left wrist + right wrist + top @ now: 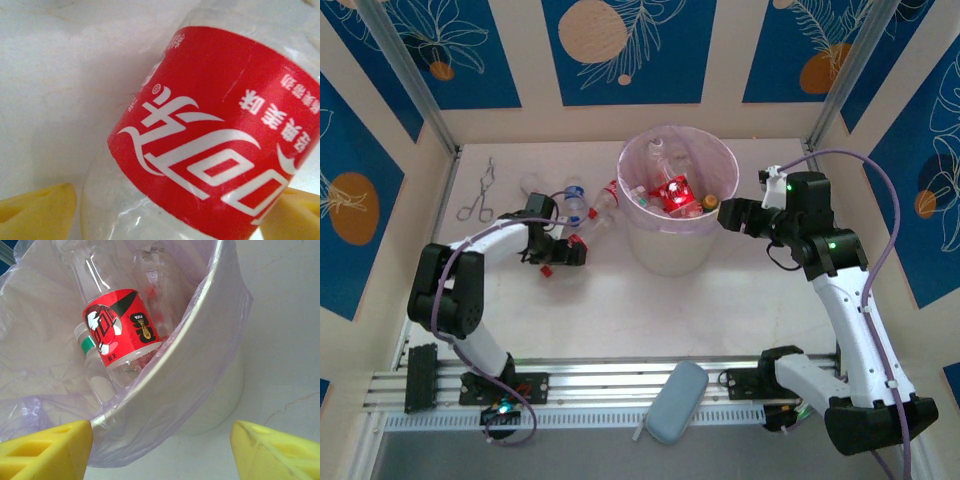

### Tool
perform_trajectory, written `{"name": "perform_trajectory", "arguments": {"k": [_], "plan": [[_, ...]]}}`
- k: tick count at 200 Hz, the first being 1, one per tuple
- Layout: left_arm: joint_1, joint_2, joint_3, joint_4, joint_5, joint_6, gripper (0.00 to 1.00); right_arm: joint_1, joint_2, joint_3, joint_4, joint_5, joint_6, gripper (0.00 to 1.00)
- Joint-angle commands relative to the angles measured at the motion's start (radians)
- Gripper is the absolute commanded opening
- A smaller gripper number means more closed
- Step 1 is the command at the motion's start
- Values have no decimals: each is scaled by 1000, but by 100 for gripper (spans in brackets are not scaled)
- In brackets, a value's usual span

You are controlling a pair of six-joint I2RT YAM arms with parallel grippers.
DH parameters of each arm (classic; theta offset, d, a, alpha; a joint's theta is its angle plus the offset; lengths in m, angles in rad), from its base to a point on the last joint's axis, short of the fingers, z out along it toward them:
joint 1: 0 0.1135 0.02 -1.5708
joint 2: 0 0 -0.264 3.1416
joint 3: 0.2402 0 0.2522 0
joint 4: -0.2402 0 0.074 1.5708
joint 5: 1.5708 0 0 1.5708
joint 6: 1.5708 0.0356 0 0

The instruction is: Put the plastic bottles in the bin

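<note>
Looking down from the top, the left pincer (563, 250) is low on the table (650, 310), right at a bottle with a red cap (548, 268). From up there I cannot tell how wide it is. More loose bottles (588, 203) lie just behind it, to the left of the bin (665, 255). The bin is big, round and pale pink, with a heap of bottles (672, 195) inside. The right pincer (722, 215) hangs at the bin's right edge. Thin metal forceps (480, 190) lie far to the left, and a grey-blue pouch (675, 403) sits at the front. The left wrist view comes much closer: a clear bottle with a big red label (215, 140) lies between the yellow fingers (37, 212), one on each side, but I cannot tell if they squeeze it. In the right wrist view, the right pincer (162, 450) is partly open with nothing in it, over the bin's rim (192, 342). A thin lilac bag (45, 365) lines the bin, and a red and black label bottle (120, 325) stands inside.
</note>
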Motion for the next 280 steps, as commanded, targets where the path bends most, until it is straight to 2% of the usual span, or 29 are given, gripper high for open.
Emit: {"name": "perform_trajectory", "arguments": {"k": [1,47,88,120,167,190,213,224,252,280], "plan": [[-13,24,48,11,0,29,98,-3,-9,-5,1,-24,16,74],[-25,97,89,65,52,45,99,-1,-6,-6,2,-19,20,73],[-25,86,65,65,52,39,82,-1,-10,-2,-11,-9,16,73],[-28,1,38,24,73,27,67,2,-6,7,2,-31,23,74],[-31,-221,-24,-31,115,-19,65,37,11,49,10,-43,29,73],[-31,-346,-23,-82,56,-37,63,102,38,102,23,-44,36,73],[-31,-442,-6,-100,-25,-81,47,205,84,173,53,-8,31,73],[-31,-478,3,-90,-27,-100,44,259,113,223,61,28,21,73],[-31,-590,8,-3,25,-155,37,345,169,294,148,25,30,74],[-39,-664,3,152,185,-218,31,439,278,380,223,0,32,77]]}}
